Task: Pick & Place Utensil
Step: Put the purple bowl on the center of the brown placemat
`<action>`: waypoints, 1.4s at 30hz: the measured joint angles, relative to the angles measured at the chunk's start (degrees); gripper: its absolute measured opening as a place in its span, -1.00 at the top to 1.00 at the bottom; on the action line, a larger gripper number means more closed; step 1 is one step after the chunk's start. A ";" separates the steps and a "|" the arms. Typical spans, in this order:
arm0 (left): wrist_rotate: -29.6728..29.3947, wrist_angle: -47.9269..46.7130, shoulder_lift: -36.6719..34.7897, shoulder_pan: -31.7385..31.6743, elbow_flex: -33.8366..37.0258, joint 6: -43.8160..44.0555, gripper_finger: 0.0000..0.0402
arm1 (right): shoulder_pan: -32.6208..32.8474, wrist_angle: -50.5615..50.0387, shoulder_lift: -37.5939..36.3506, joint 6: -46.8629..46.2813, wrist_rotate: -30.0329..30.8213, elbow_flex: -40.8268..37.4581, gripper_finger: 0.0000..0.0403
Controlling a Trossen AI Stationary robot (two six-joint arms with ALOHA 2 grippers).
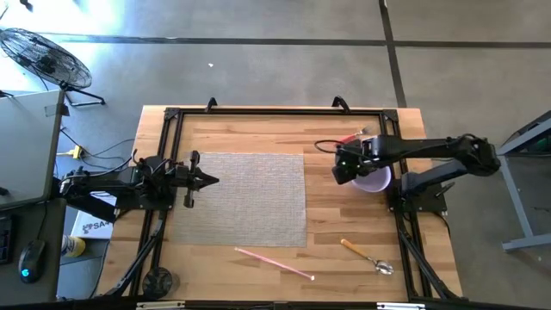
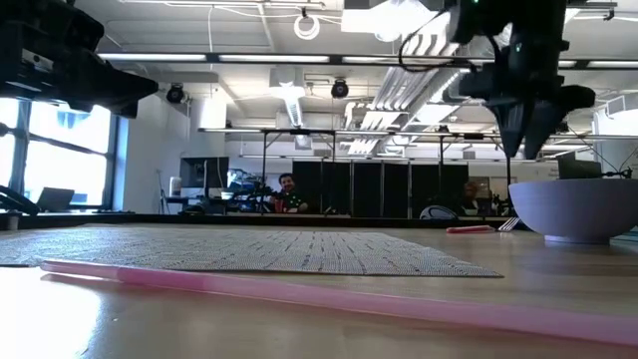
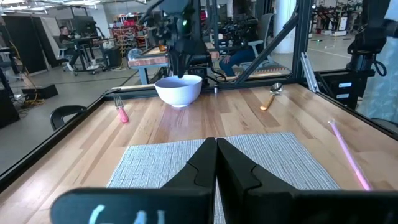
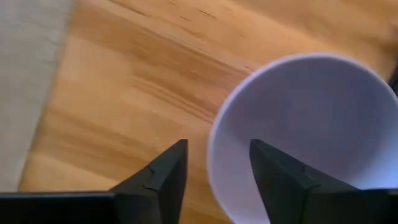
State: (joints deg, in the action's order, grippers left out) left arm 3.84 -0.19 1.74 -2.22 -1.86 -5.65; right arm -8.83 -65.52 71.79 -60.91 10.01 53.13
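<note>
Bowl (image 1: 375,180) partly under right pincer (image 1: 346,165)

A dark hand (image 2: 519,125) hangs above the white bowl's (image 2: 573,209) near rim — pink straw (image 2: 299,291) lies in front

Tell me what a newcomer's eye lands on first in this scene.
The right gripper hangs open directly above the rim of the white bowl on the table's right side. A grey woven placemat fills the middle, with the left gripper shut at its left edge. A pink straw and an orange-handled spoon lie along the near edge.
</note>
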 joint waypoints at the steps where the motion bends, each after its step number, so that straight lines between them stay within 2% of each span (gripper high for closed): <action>1: 0.00 0.02 -0.02 0.00 -0.01 0.00 0.99 | -0.62 0.19 0.00 -0.97 -0.07 -0.70 0.10; 7: 0.00 0.01 0.00 -0.01 -0.01 0.00 0.99 | -2.72 2.22 -0.03 -6.30 0.84 -3.87 0.07; 14: -0.02 0.02 -0.02 -0.02 -0.01 0.00 0.99 | -2.78 13.86 -0.04 -5.84 -4.49 -10.44 0.12; 20: -0.02 0.00 0.00 -0.01 -0.01 0.00 0.99 | -2.78 14.69 -0.04 -5.72 -3.75 -13.71 0.23; 31: -0.02 0.01 -0.02 0.00 0.01 0.00 0.99 | -2.78 15.54 -0.04 -6.04 -3.77 -13.26 0.58; 42: -0.02 0.01 -0.02 -0.01 -0.01 0.00 0.99 | -0.39 13.01 0.27 -7.39 -2.05 -10.63 0.72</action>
State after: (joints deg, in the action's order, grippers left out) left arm 3.81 -0.18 1.72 -2.23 -1.87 -5.65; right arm -9.22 -52.51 72.05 -68.30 7.97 42.50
